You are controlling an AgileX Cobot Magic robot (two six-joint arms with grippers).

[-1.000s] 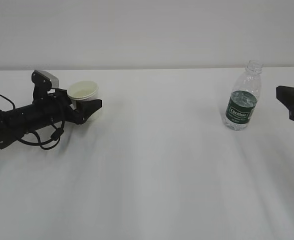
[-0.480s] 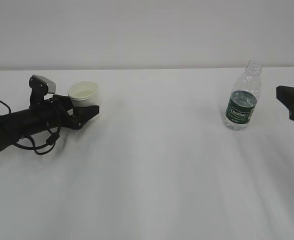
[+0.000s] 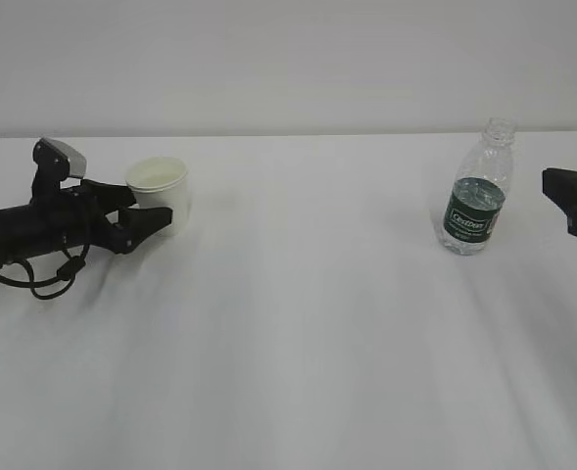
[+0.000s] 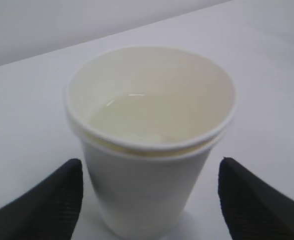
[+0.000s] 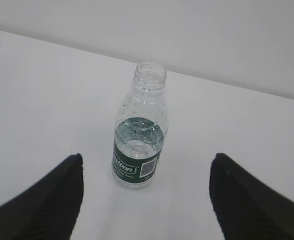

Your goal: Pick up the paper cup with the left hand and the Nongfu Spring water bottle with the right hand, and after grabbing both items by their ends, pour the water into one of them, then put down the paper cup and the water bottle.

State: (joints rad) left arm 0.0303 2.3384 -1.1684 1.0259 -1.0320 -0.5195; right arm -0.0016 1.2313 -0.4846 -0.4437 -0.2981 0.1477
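Flanking the tapered paper cup [image 4: 149,145], the left hand [image 4: 149,200] gapes, untouching.

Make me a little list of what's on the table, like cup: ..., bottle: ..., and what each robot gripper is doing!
cup: white paper, upright on the table, some water inside
bottle: clear, green label, no cap, upright, partly filled
left gripper: open, one finger on each side of the cup, not squeezing it
right gripper: open, apart from the bottle, facing it
table: white
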